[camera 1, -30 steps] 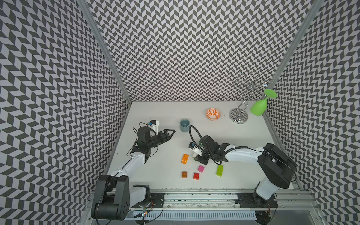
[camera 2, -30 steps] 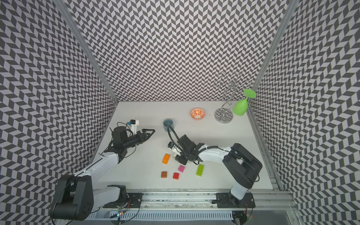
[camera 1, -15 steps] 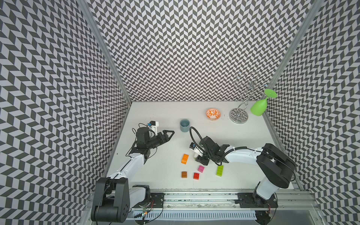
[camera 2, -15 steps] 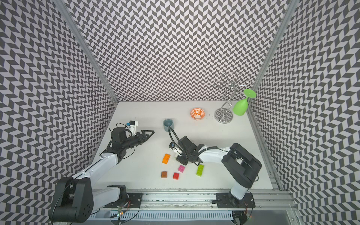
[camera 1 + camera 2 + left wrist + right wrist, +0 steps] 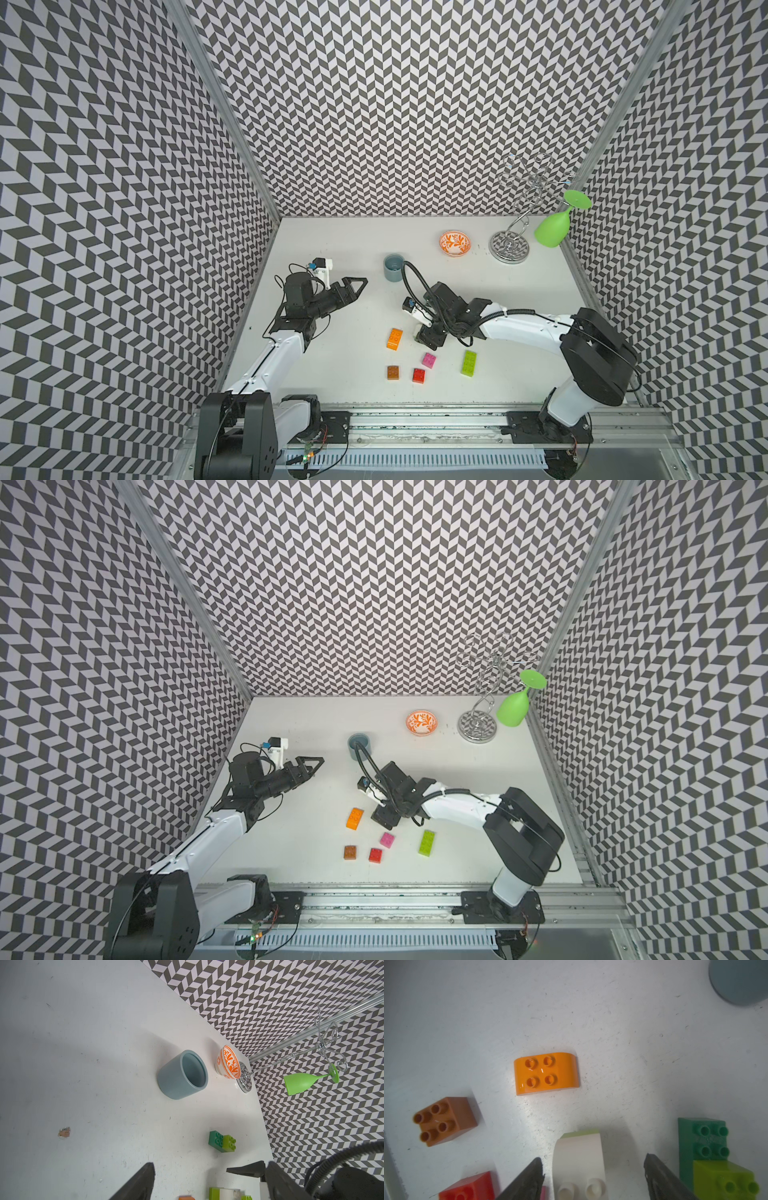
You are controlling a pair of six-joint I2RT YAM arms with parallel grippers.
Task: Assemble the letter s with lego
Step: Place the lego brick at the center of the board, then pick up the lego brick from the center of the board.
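Note:
My right gripper (image 5: 592, 1157) points down at the table and is open, its fingers (image 5: 529, 1180) standing off either side of a white lego brick (image 5: 579, 1163) that sits on a lime green piece. Beside it is a dark green brick (image 5: 704, 1138) joined to a lime one (image 5: 724, 1180). Loose on the table in both top views lie orange (image 5: 395, 338), pink (image 5: 429, 360), brown (image 5: 393, 372), red (image 5: 419, 375) and lime green (image 5: 468, 363) bricks. My left gripper (image 5: 359, 284) hovers open and empty, well to the left of the bricks.
A grey-blue cup (image 5: 393, 267) stands behind the right gripper. Further back right are an orange patterned bowl (image 5: 455, 243) and a chrome wire rack (image 5: 509, 247) with a green plastic glass (image 5: 552, 228) hanging from it. Patterned walls close in three sides.
The right gripper has opened and let go of the white brick, which now rests on the lime piece. The left gripper has opened slightly wider and has hardly moved.

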